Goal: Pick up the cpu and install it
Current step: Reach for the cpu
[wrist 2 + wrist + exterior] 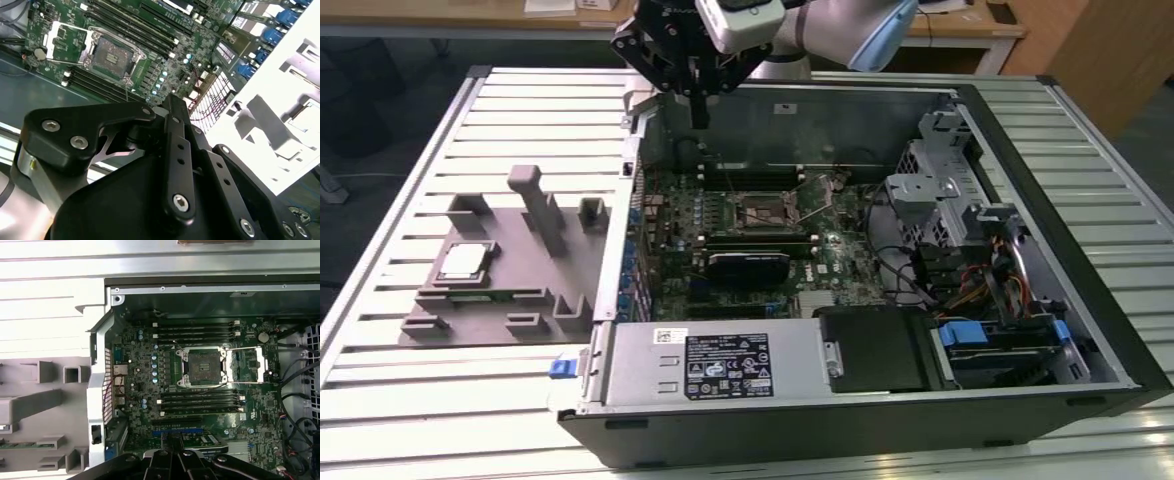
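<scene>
The cpu (463, 262), a small silvery square chip, lies flat in a recess of the grey tray (520, 300) at the exterior view's left, beside the open computer case. My gripper (702, 116) hangs above the case's rear wall, well away from the cpu, with its black fingers (172, 120) pressed together and nothing between them. On the motherboard the socket (761, 212) stands open, its metal frame (246, 365) flipped aside and the bare contact field (202, 366) showing. In the first wrist view the gripper (172, 450) is over the board's edge near the tray.
The open computer case (881, 400) rests on a slatted metal table (400, 150). A black card (747, 266) sits in front of the socket, memory slots (197, 330) flank it, and cables and drive bays (987, 260) crowd the exterior view's right. Upright posts (534, 200) rise from the tray.
</scene>
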Controlling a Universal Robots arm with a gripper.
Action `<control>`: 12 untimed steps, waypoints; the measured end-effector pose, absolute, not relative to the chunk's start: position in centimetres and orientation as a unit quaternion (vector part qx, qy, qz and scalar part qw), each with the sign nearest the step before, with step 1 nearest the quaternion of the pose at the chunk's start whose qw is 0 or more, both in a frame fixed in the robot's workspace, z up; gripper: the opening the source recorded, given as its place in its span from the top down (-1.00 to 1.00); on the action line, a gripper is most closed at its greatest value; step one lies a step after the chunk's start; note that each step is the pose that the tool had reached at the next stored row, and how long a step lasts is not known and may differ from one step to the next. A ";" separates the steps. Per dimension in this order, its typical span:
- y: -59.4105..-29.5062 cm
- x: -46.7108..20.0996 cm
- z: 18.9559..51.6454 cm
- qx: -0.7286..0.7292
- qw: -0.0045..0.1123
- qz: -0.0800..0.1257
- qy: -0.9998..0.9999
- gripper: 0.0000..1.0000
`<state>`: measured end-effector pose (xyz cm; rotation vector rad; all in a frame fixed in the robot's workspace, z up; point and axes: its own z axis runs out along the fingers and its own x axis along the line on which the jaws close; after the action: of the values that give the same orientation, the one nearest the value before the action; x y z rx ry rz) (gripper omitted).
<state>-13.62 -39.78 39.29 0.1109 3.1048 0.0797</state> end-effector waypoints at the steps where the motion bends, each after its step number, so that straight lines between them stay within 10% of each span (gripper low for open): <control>1: -39.8 -13.7 39.3 0.036 0.017 0.026 0.999 0.79; 12: -39.8 -15.4 39.3 0.036 0.017 0.026 0.999 0.79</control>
<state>-15.36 -39.77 39.28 0.1128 3.1043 0.0798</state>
